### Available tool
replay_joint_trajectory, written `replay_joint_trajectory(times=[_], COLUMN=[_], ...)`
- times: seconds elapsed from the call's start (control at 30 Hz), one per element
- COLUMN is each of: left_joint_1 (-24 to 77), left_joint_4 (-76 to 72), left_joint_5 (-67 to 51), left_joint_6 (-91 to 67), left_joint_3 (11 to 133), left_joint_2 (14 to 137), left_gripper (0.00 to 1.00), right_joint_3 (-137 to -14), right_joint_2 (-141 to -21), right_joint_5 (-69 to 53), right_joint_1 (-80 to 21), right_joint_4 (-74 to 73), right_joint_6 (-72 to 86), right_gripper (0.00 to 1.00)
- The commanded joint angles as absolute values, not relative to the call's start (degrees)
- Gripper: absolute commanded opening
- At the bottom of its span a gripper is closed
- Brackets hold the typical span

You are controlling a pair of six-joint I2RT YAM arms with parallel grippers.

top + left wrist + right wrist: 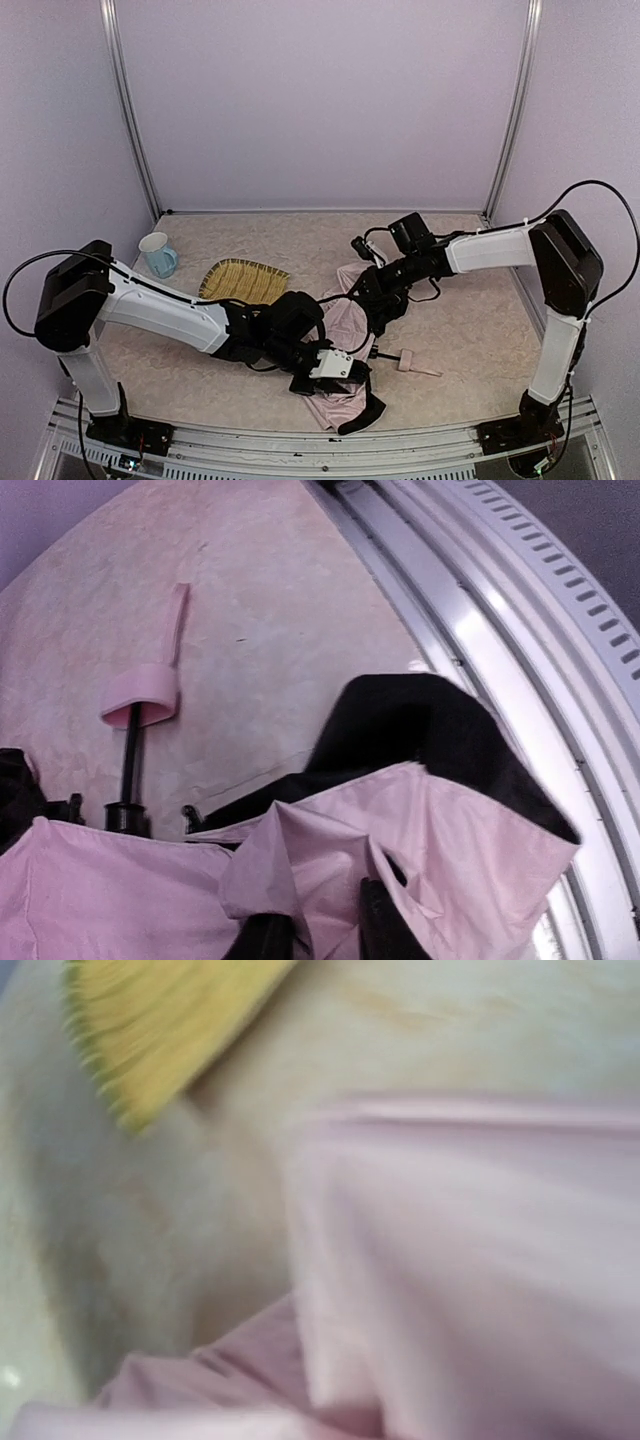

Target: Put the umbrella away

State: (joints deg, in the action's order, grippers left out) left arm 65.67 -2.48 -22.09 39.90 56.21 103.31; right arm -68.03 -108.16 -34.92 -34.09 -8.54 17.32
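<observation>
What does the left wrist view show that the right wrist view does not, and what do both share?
Only the left wrist view shows the umbrella's handle with its strap, the black shaft, the black lining, the left fingers with fabric between them, and the metal rail. Only the right wrist view shows the woven yellow tray. Both show the pink fabric and the table surface.

The left arm (160, 305) reaches low across the front, its left gripper (322, 932) opening around a fold of the umbrella (450, 850). The right arm (490, 248) bends inward, wrist angled down (the right gripper (378, 305) hides its jaws).
</observation>
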Motion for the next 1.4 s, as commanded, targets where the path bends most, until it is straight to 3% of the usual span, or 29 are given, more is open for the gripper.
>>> replay_joint_trajectory(times=[0.0,0.13,0.33,0.6,0.97,1.13,1.37], left_joint_1=[68.0,67.9,67.9,67.2,58.4,56.2,54.8], left_joint_4=[1.7,2.4,3.9,0.6,-4.0,-7.7,-11.3], left_joint_5=[-29.5,-29.1,-26.2,-27.2,-32.9,-31.6,-31.0], left_joint_6=[38.9,38.1,36.2,32.8,27.5,26.3,22.1], left_joint_3=[52.5,51.0,50.4,47.2,41.7,38.6,37.2], left_joint_2=[101.3,100.6,103.0,92.6,77.4,73.3,71.5], left_gripper=[0.31,0.42,0.46,0.63,0.67,0.67,0.66], right_joint_3=[-64.9,-64.7,-65.6,-60.9,-57.8,-56.6,-56.3], right_joint_2=[-107.6,-105.2,-95.5,-88.5,-97.6,-101.3,-101.8], right_joint_5=[-31.2,-27.7,-18.7,-13.6,-13.4,-7.5,-5.1], right_joint_1=[-34.2,-36.1,-36.2,-36.6,-46.9,-47.3,-47.3], right_joint_4=[-1.1,-7.1,-23.4,-42.9,-35.3,-32.2,-29.2], right_joint_6=[19.5,16.4,8.1,3.1,-2.4,-4.3,-8.2], right_gripper=[0.19,0.36,0.56,0.53,0.53,0.45,0.08])
